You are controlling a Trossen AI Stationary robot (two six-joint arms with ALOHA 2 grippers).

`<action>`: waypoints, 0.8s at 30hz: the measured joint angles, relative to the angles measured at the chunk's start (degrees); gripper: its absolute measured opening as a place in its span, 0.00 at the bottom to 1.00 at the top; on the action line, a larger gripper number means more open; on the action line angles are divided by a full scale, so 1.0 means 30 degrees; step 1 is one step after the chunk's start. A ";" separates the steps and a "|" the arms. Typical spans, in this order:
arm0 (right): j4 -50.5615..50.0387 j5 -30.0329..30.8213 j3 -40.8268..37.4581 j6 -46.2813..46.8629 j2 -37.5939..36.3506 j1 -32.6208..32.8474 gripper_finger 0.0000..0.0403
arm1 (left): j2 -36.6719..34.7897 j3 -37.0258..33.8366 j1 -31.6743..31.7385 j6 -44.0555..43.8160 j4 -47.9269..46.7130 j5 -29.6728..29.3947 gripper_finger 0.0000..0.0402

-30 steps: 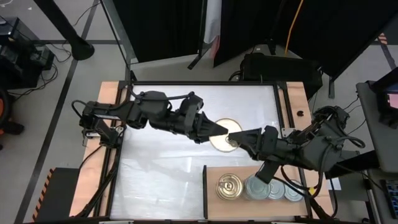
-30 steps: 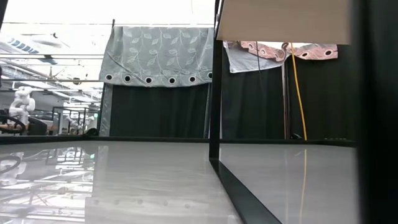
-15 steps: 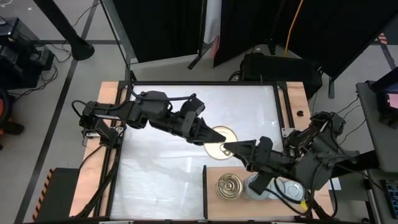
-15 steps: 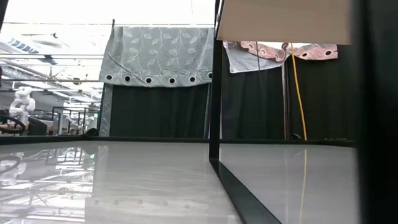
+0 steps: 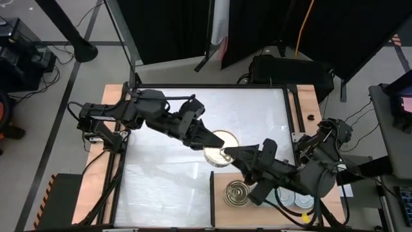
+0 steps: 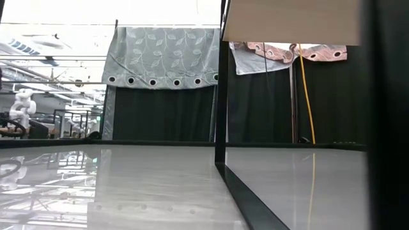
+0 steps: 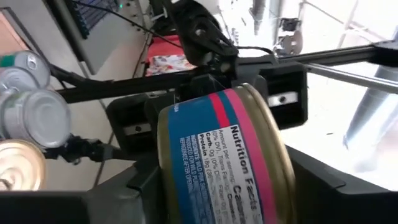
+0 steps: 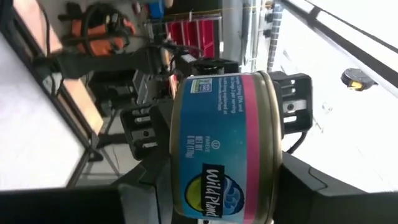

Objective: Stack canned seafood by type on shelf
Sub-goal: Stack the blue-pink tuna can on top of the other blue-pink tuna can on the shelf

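The right end effector point(image 5: 226, 153) is clamped on a gold-topped tin point(image 5: 217, 156), its fingers narrowed onto the blue-and-pink label, and the left end effector point(image 5: 211, 145) grips the same tin from the opposite side. Each wrist view shows the tin point(image 7: 217, 162) sitting edge-on between that arm's own fingers, with the other arm's end effector just behind it. Over the last second the pair has carried the tin, which hangs above the white bench point(image 5: 167, 174), closer to the shelf's back left corner, and the right fingers have come in from a wider stance onto it. I judge this to be a handover in mid-air: the right arm has taken hold while the left has not clearly let go. Whether the left grip is already slackening cannot be told from the pictures. Just beyond the tin lies the shelf point(image 5: 217, 183), the light-brown board at the bench's front right. On its left part, nearest the held tin, rests a second gold-topped tin point(image 5: 237, 193). Farther along toward the shelf's right end sit the silver-topped tins point(image 5: 297, 198), largely covered by the right arm. The held tin most likely belongs with the gold one, once the left arm releases.
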 joint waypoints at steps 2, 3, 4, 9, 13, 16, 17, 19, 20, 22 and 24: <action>0.0373 -0.0402 0.0037 -0.0132 -0.0053 -0.0108 0.42 | -0.0050 0.0016 -0.0239 -0.0467 0.0003 -0.0175 0.63; 0.0605 -0.0528 0.0051 -0.0234 -0.0080 -0.0118 0.42 | -0.0097 0.0053 -0.0325 -0.0861 0.0030 -0.0199 0.65; 0.0812 -0.0623 0.0069 -0.0385 -0.0114 -0.0113 0.42 | -0.0108 0.0080 -0.0390 -0.1257 0.0078 -0.0233 0.68; 0.1403 -0.0949 0.0025 -0.1190 -0.0040 -0.0152 0.42 | -0.0184 0.0080 0.0002 -0.1681 0.0006 0.0149 0.79; 0.1672 -0.0556 0.0032 -0.0418 -0.0174 0.0266 0.42 | -0.0700 0.0080 0.1339 -0.1021 -0.0462 0.2891 0.81; 0.1682 0.0375 0.0032 0.1604 -0.0207 0.1036 0.42 | -0.1509 0.0080 0.2383 0.0223 -0.2108 0.4161 0.81; 0.1627 0.0757 0.0032 0.2489 -0.0229 0.1389 0.42 | -0.1842 0.0080 0.2650 0.0915 -0.3008 0.4197 0.81; 0.1165 0.1543 0.0032 0.4711 -0.0257 0.2076 0.42 | -0.2346 0.0080 0.3220 0.2188 -0.4526 0.4202 0.81; 0.0773 0.2083 0.0032 0.5949 -0.0261 0.2404 0.42 | -0.2652 0.0079 0.3467 0.2879 -0.5473 0.4171 0.81; -0.0699 0.3242 0.0040 0.8464 -0.0295 0.3089 0.42 | -0.3094 0.0073 0.3927 0.4078 -0.6982 0.3701 0.81; -0.2279 0.4407 0.0038 1.0840 -0.0295 0.3657 0.42 | -0.3458 0.0080 0.4323 0.4913 -0.8128 0.3002 0.81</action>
